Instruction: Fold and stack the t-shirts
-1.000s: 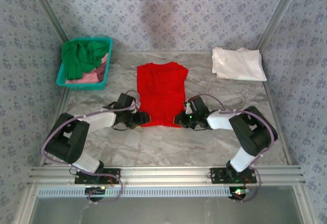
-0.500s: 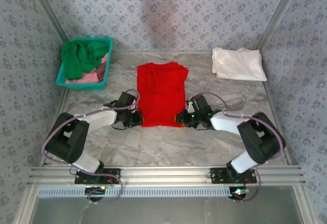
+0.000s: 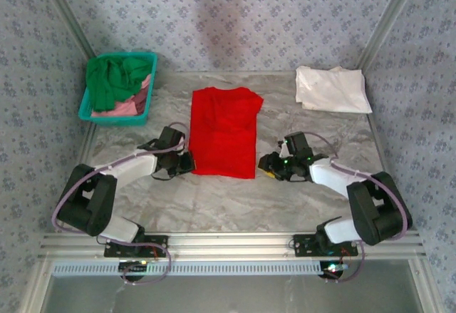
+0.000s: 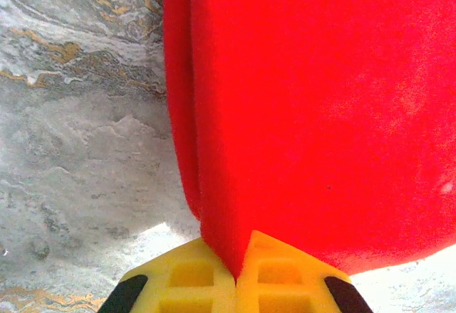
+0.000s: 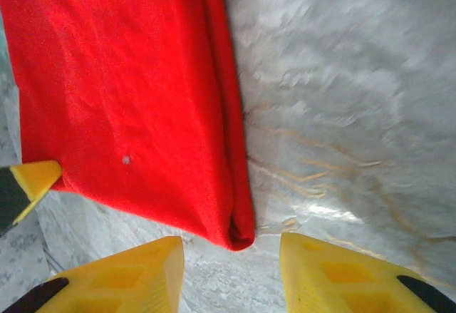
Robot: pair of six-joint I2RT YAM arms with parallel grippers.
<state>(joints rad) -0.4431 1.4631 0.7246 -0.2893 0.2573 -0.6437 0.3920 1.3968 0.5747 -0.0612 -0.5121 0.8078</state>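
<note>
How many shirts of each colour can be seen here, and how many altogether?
red shirt: 1
white shirt: 1
green shirt, in the basket: 1
pink shirt, in the basket, partly covered: 1
maroon shirt, in the basket, partly covered: 1
Total: 5 shirts

Fixtures around the work area.
A teal rectangular plastic basket (image 3: 114, 120) sits at the far left corner of the grey marble-patterned tabletop (image 3: 214, 199), close to the blue-grey floral-papered walls (image 3: 235, 21); a ribbed aluminium rail (image 3: 228, 240) runs along the near edge.
</note>
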